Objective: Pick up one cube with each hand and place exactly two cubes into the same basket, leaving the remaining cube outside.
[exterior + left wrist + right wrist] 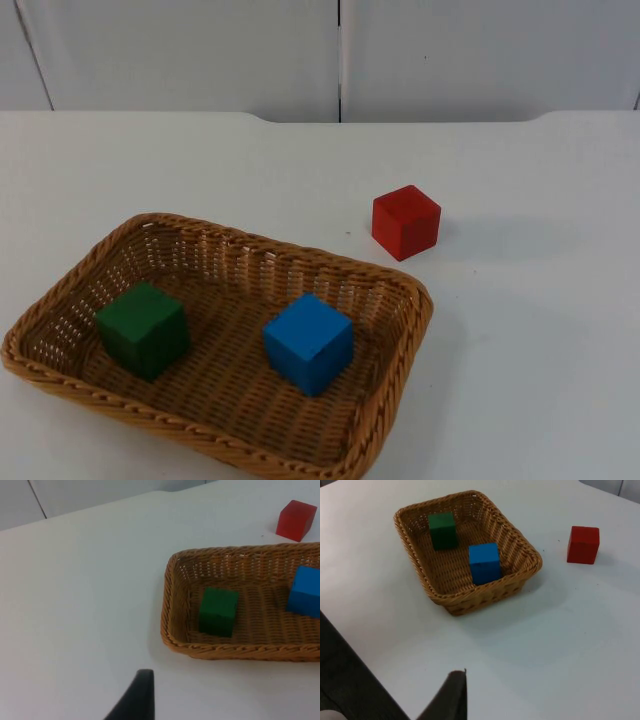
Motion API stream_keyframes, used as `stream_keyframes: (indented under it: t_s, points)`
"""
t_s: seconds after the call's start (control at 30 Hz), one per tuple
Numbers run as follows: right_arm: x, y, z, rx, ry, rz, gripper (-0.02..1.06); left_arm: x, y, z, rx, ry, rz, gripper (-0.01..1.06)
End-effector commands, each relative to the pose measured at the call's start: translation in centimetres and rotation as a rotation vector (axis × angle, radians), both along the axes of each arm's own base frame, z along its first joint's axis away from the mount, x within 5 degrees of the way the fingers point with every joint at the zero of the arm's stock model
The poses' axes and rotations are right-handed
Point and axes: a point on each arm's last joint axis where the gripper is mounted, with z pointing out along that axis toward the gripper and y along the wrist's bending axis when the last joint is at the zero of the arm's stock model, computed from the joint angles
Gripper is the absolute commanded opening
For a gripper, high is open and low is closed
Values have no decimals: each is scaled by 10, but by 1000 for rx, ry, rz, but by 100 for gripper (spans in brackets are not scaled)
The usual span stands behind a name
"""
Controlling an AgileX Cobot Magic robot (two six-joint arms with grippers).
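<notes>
A black fingertip (135, 697) of the left gripper was seen nearest the lens, above bare table beside the basket (172, 605); another fingertip (451, 695) marked the right gripper, well back from the basket. Whether either was released or clenched could not be told. The task was judged complete, so both arms were best kept withdrawn and nothing disturbed. The green cube (143, 329) and blue cube (308, 342) were held in the basket, apart. The red cube (405, 222) was left outside on the table (540, 330).

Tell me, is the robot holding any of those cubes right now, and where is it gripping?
Nothing is held. The green cube and blue cube sit in the basket; the red cube rests on the table.
</notes>
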Motion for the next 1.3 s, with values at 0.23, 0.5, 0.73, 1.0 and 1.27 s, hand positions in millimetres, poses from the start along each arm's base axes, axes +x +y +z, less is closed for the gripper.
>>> stream_keyframes:
  t_s: [0.23,0.5,0.73,1.0,1.27]
  points:
    - [0,0,0,-2,-9,10,105,0,0,0,-6,-9,5,105]
    - [0,0,0,-1,-8,9,105,0,0,0,-6,-9,5,105]
    - [-1,0,0,-1,-8,-44,105,0,0,0,-6,-9,5,105]
    - [-2,0,0,-2,-8,-184,105,0,0,0,-6,-9,5,105]
    - [-3,1,0,-2,-8,-322,105,0,0,0,-6,-9,5,105]
